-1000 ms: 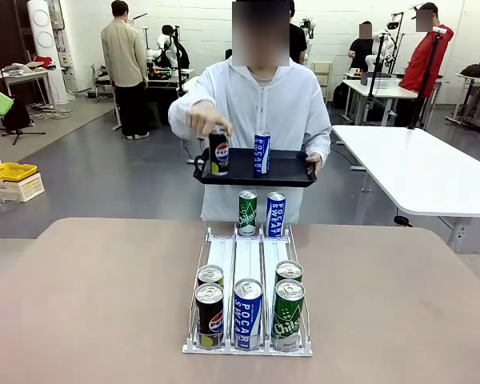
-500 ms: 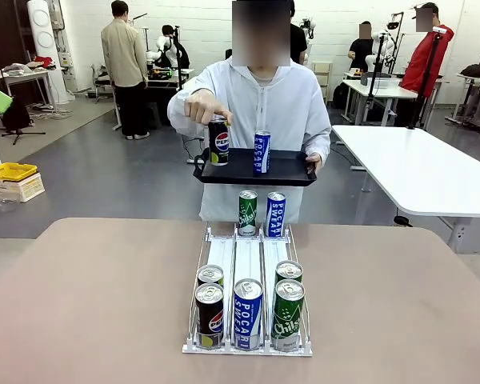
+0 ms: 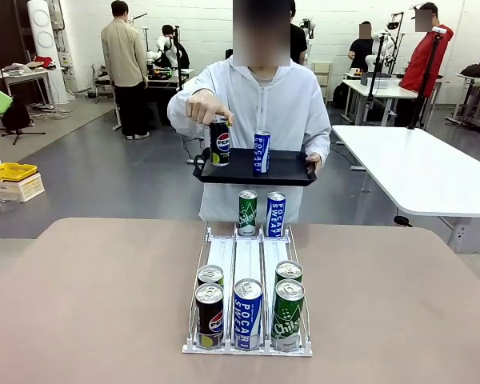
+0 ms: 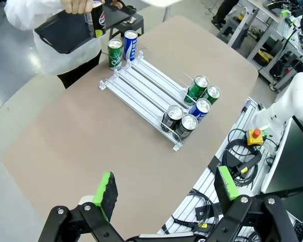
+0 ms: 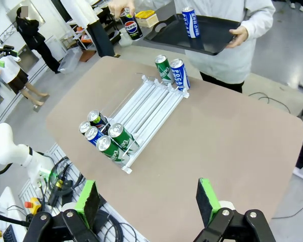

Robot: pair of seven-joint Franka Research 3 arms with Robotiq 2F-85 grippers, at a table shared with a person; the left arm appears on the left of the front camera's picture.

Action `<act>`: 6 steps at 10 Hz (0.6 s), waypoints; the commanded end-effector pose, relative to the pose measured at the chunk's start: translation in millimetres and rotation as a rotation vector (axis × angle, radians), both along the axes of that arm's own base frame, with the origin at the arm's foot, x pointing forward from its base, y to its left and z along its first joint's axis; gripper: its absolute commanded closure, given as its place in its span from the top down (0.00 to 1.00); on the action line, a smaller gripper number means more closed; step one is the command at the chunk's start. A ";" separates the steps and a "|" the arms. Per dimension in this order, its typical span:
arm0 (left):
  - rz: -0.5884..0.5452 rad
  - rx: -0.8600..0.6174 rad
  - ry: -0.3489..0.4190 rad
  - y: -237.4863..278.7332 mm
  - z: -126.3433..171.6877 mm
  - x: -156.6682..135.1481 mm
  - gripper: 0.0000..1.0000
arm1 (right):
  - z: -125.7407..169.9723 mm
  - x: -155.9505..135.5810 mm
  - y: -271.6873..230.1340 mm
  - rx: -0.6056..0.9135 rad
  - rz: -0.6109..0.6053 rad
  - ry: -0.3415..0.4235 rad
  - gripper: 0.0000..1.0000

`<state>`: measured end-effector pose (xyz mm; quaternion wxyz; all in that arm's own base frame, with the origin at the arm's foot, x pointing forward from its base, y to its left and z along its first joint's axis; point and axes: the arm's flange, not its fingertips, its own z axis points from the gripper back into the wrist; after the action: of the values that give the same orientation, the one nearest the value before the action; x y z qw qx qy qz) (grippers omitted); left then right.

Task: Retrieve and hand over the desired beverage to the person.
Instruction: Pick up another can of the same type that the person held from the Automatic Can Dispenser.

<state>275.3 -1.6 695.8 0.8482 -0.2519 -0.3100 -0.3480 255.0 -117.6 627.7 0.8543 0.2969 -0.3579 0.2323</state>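
The person [image 3: 260, 104] in a white coat stands at the table's far side, holding a black tray [image 3: 292, 170] in one hand. Their other hand lifts a black Pepsi can [image 3: 219, 142] just above the tray's left end. A blue Pocari Sweat can [image 3: 262, 152] stands on the tray. On the table, a white rack [image 3: 248, 256] holds beverage cans: Pepsi [image 3: 210, 316], Pocari [image 3: 248, 312] and green cans [image 3: 288, 314] at the near end, one green [image 3: 247, 212] and one Pocari [image 3: 276, 214] at the far end. My left gripper [image 4: 166, 186] and right gripper [image 5: 147, 196] hover high over the table, both open and holding nothing.
The brown table [image 3: 104, 304] is bare on both sides of the rack. A white table [image 3: 416, 168] stands at the right behind the person. A yellow crate [image 3: 10, 172] sits on a box at far left. Cables and a robot base [image 4: 288, 106] line the near edge.
The person has raised the Pepsi can from the tray. It has held nearly still for the last half second. The rack's cans have not moved.
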 end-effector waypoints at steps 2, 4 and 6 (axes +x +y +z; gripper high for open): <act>-0.008 0.004 0.004 -0.1 3.3 -0.6 1.00 | 1.5 2.0 0.4 0.026 0.023 -0.015 1.00; -0.008 0.004 0.004 -0.1 3.3 -0.6 1.00 | 1.5 2.0 0.4 0.026 0.023 -0.015 1.00; -0.008 0.004 0.004 -0.1 3.3 -0.6 1.00 | 1.5 2.0 0.4 0.026 0.023 -0.015 1.00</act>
<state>275.3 -1.6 695.8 0.8482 -0.2519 -0.3100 -0.3480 255.0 -117.6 627.7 0.8543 0.2969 -0.3579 0.2323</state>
